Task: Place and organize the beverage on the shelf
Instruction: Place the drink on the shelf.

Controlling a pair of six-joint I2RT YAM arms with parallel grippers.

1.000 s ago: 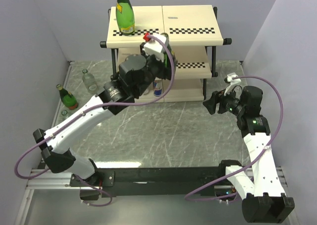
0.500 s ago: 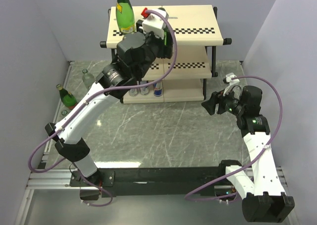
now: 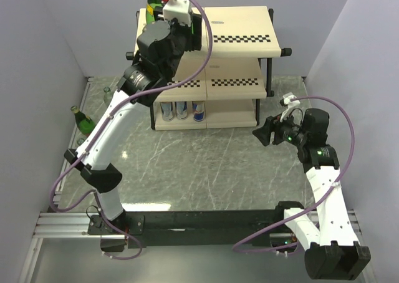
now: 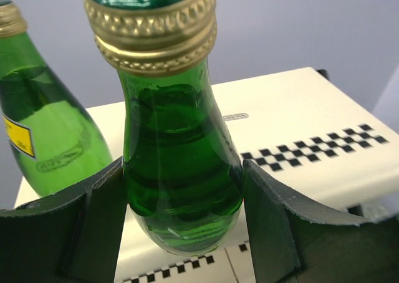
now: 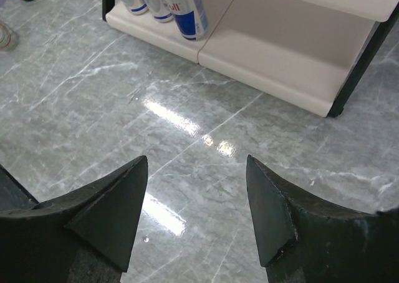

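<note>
Grey marbled tabletop (image 3: 206, 164), lilac walls on three sides; shelf (image 3: 240, 30) stands at the far edge of the tabletop, three boards, checkered front strips.

Left gripper (image 4: 182, 202) is raised over the left end of the top board; its fingers are partly closed and press on both sides of a green bottle (image 4: 177, 139) at the shoulder, upright, gold screw cap on. The bottle's base is out of view, so I cannot tell whether it touches the board.

Second bottle (image 4: 43, 139), same green glass with a yellow label, stands just beside it, nearer the left edge of the top board.

Right gripper (image 5: 196, 214) hangs over the tabletop before the shelf's right front corner; jaws apart, nothing between them.

Step in hand, as judged: setting the held bottle on the top board. Next move calls for a straight lowering clear of the neighbour, then release once the base is seated.

Contents: three cans (image 3: 182, 110) on the left half of the bottom board; both bottles capped, fill level hard to read through the glass. Another bottle (image 3: 82, 122) waits near the tabletop's left edge.
</note>
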